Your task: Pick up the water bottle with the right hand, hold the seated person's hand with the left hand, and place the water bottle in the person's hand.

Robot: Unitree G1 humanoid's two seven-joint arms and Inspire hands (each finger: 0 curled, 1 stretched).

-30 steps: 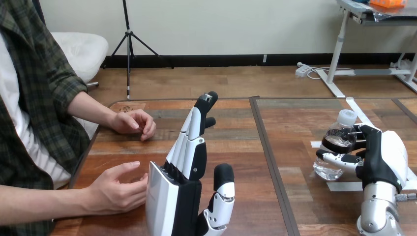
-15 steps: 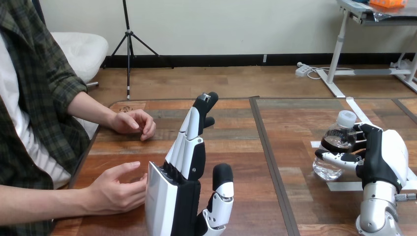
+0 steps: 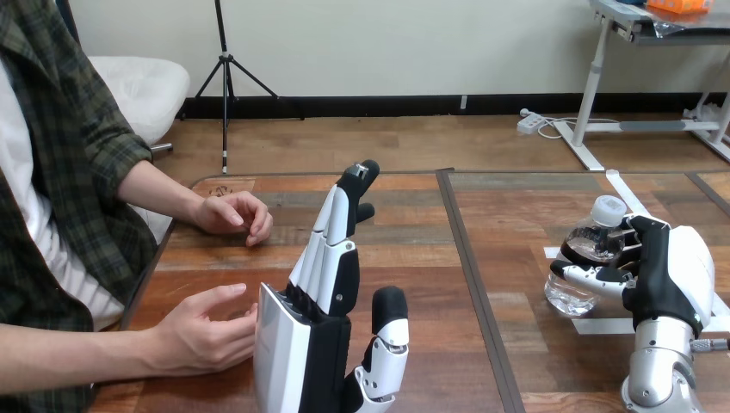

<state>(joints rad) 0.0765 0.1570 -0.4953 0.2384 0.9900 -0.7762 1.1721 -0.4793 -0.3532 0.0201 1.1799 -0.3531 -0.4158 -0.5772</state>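
Observation:
A small clear water bottle [image 3: 587, 258] with a white cap and a dark label stands on the table at the right. My right hand [image 3: 670, 275] is shut on it, thumb in front and fingers behind. My left hand [image 3: 331, 284] rises open at the lower middle, fingers straight and pointing away, thumb apart. The person's near hand [image 3: 202, 331] rests on the table just left of it, palm turned toward my hand, fingertips close to its back; whether they touch I cannot tell. The person's far hand [image 3: 234, 213] lies loosely curled farther back.
The wooden table [image 3: 430, 284] has a dark seam [image 3: 472, 267] running front to back between the two hands. White tape marks [image 3: 603, 325] lie by the bottle. The person's torso and forearm line the left edge.
My right hand has closed a little further on the bottle. My left hand and the person's hands are unchanged.

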